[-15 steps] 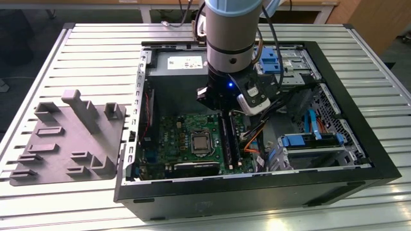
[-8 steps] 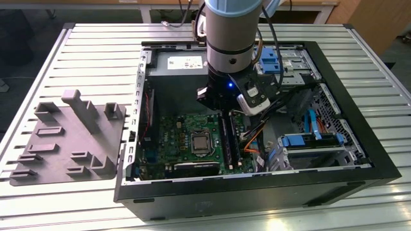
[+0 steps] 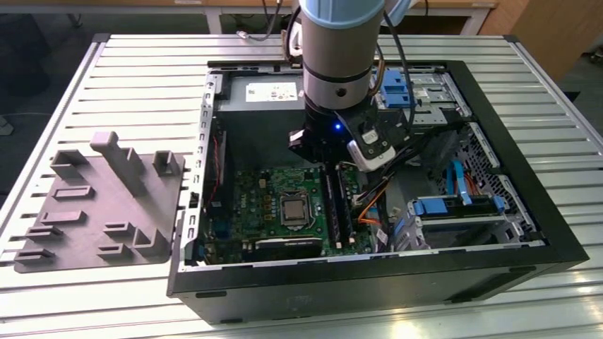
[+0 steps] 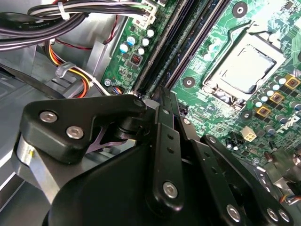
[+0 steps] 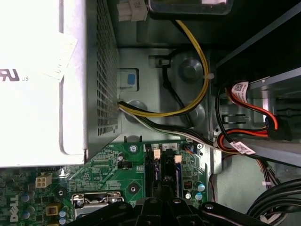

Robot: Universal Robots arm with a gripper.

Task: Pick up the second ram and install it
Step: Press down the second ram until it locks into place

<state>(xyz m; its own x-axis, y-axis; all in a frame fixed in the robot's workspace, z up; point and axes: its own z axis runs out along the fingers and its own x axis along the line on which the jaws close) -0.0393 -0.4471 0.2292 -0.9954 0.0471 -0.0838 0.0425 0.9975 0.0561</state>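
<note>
A wide counter point(image 3: 132, 70) made of long pale metal slats carries two things in the exterior view. A big black computer case point(image 3: 377, 286) lies on it with its open side facing up. Just beside the case, toward the exterior view's left, lies a flat grey plastic tray point(image 3: 94, 212) with raised blocks. The tray's edge comes right up close to the case.
</note>
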